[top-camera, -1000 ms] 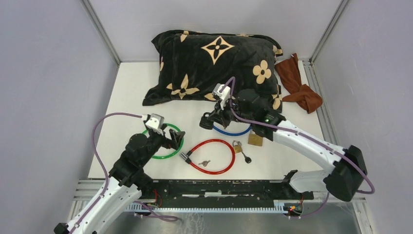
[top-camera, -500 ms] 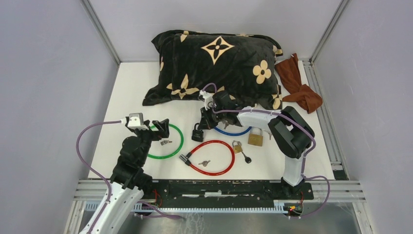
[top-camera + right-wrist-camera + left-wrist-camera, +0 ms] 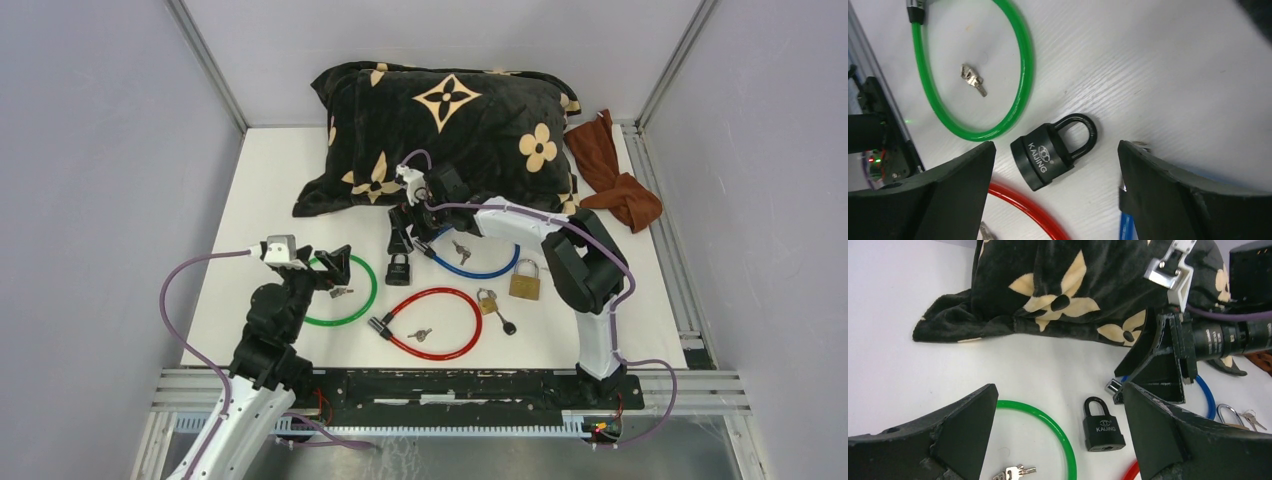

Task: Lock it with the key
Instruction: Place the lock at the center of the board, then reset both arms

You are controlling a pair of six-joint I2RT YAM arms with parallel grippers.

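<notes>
Right fingers (image 3: pixel 1173 200) released, clear of the padlock (image 3: pixel 1054 150), which lies loose on the worktop (image 3: pixel 1173 60) at 9 o'clock of the blue loop (image 3: pixel 476 274). Left fingers (image 3: pixel 963 425) released, empty. Risk: the flat keys (image 3: pixel 1013 472), at 8 o'clock of the padlock, may slip from a pinch.

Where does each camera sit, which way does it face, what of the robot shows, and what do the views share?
Top external: fixed above and behind the arms, looking down on the table; both arms, left gripper and right gripper show.
Left wrist: low on the left arm, facing the pillow; its own fingers frame the bottom, the right gripper beyond.
Right wrist: looks down at the black padlock; its own fingers at the lower corners.
Shared: all three show the black padlock and the green cable loop.
</notes>
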